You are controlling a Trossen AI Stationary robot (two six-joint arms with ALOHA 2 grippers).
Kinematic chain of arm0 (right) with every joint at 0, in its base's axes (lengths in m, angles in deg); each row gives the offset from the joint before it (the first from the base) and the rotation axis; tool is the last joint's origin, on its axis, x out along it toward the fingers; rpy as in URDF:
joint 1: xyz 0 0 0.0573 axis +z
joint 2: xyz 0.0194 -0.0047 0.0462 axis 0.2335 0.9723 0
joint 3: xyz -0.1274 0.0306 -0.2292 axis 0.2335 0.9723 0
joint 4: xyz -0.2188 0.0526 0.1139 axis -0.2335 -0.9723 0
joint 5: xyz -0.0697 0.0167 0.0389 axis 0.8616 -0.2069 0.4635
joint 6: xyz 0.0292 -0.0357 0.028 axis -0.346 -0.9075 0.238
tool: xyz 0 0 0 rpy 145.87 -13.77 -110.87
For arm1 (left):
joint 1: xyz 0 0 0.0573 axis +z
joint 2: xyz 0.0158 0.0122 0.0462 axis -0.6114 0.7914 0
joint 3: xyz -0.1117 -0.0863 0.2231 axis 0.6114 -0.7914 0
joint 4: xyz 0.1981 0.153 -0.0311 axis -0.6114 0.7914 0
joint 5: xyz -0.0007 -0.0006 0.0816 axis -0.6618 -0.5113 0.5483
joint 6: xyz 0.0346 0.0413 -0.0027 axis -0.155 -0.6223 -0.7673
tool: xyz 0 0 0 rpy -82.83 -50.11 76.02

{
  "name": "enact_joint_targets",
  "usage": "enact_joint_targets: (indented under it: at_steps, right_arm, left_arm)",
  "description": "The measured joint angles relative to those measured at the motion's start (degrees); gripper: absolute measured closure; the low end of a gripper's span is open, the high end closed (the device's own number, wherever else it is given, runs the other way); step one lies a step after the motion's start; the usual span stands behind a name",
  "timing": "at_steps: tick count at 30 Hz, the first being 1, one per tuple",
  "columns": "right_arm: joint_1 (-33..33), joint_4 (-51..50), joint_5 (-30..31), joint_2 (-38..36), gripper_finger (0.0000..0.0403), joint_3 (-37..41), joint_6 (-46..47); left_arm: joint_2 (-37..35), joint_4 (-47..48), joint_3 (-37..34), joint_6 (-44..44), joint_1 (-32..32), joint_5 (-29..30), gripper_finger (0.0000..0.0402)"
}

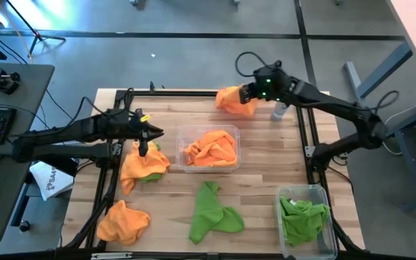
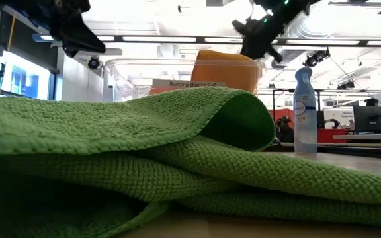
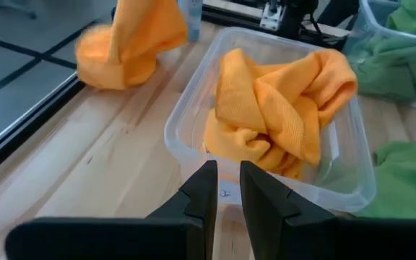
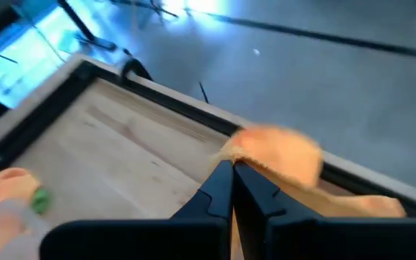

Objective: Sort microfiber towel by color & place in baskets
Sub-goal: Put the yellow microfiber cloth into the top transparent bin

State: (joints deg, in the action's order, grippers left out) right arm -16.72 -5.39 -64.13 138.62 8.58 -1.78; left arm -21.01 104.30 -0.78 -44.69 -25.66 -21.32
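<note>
My right claw (image 1: 245, 94) sits in the upper middle of the high view, its fingers pressed together on an orange towel (image 1: 231, 100) that bunches just to its left by the tabletop's (image 1: 172, 209) far edge; in the right wrist view the cloth (image 4: 276, 159) shows as a soft blur just past my closed fingertips. The move I judge to come turns on 1 relation: the middle basket (image 1: 235, 163), already holding orange cloths (image 1: 211, 146), lies below and slightly left of this claw in the high view, near but not touching, so the carry would run down the frame toward it. My left claw (image 1: 143, 141) hangs at the left of centre, fingers nearly closed with a narrow slit between them and holding nothing that I can see; it is just left of that same basket and over another orange towel (image 1: 144, 163), with a bit of green peeping out beside it. Farther out, a third orange towel (image 1: 123, 221) lies at lower left, a green towel (image 1: 212, 211) at lower middle, and the second basket (image 1: 327, 245) at lower right holds green cloth (image 1: 303, 217). A clear spray bottle (image 2: 304, 111) with a blue cap stands just right of my right claw; its label is too small to read. Behind, a sign (image 2: 188, 84) reads "Building Blocks".
</note>
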Motion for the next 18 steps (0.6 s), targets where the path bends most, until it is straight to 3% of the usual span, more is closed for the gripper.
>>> enact_joint_targets:
  at_steps: [6,18]
  right_arm:
    - [1.1,1.7,-1.2,-6.0,0.0402,0.0,-7.8]
    - [1.5,5.2,-6.0,-17.8,0.0403,0.0,-11.7]
  left_arm:
    - [-0.2,-3.2,0.0,3.9,-0.4,0.0,0.0354]
    - [0.1,-4.2,0.0,5.0,-2.7,0.1,0.0354]
